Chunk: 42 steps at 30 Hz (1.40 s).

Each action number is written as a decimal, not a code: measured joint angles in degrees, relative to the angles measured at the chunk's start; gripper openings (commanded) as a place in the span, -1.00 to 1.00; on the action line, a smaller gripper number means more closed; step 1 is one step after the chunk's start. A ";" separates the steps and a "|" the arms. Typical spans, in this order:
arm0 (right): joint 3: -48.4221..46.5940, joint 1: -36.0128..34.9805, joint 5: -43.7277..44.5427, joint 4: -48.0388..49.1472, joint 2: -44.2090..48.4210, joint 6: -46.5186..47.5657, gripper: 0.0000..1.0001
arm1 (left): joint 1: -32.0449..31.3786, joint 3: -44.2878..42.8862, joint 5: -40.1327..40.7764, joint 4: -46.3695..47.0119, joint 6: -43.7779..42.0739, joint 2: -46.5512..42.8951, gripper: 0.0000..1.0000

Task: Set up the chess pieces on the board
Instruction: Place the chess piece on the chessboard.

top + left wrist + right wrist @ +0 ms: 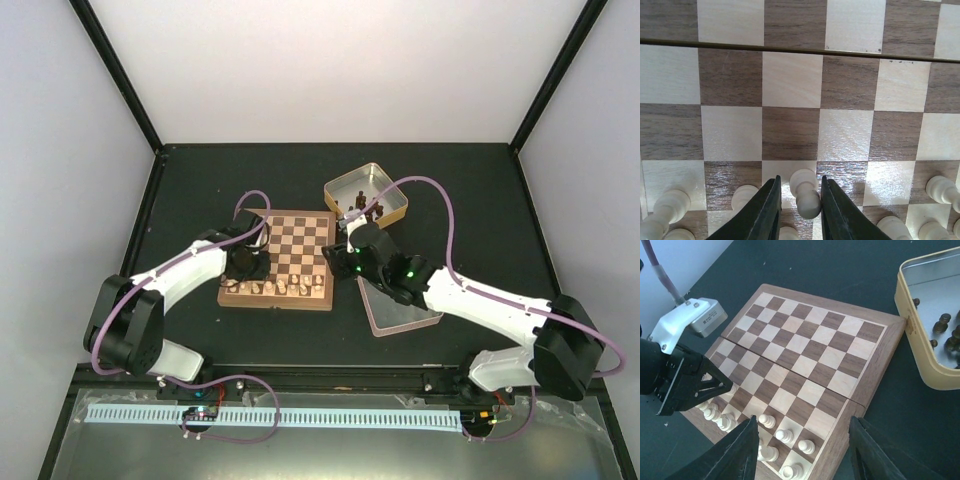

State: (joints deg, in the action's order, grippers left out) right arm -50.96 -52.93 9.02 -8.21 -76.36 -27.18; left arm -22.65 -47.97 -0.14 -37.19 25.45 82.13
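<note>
The board (300,238) lies at the table's middle. Several pale chess pieces (276,288) stand along its two near rows. My left gripper (245,268) hangs low over the near left squares. In the left wrist view its fingers (767,205) flank an upright pale pawn (805,192), with a slim gap on the left side; the left gripper (800,179) is narrowly open. My right gripper (802,421) hovers open above the middle of the board's (805,345) right edge, nothing between its fingers. Pale pawns (785,436) stand below it, and the left gripper (715,385) shows there too.
A cream tin (365,192) holding dark brown pieces (942,325) sits just right of the board's far corner. A flat square lid or tin (400,312) lies under my right arm. Black frame walls border the dark table.
</note>
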 measured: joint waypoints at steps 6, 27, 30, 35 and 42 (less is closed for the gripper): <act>0.00 0.66 1.11 -1.27 2.73 -1.22 0.00 | 0.00 -0.66 0.00 -0.52 -0.13 -0.37 -0.55; 1.62 0.96 2.21 -2.69 3.67 -2.86 0.00 | -0.24 -1.70 1.44 -1.05 -1.53 2.69 -0.63; 1.70 0.96 2.47 -3.02 3.78 -3.02 0.00 | -0.24 -1.70 1.57 -1.42 -1.53 2.69 -0.57; 1.70 0.96 2.58 -3.54 3.78 -3.34 0.00 | -0.24 -1.73 1.44 -1.88 -1.75 2.62 -0.42; 1.70 2.54 3.67 -7.45 4.74 -6.12 -0.14 | -0.24 -4.13 0.09 -2.51 -1.90 1.66 -0.39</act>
State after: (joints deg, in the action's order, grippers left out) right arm -49.25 -50.39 12.69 -15.66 -71.61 -33.30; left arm -22.90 -52.10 -0.05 -39.70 23.55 83.79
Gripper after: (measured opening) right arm 0.468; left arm 0.296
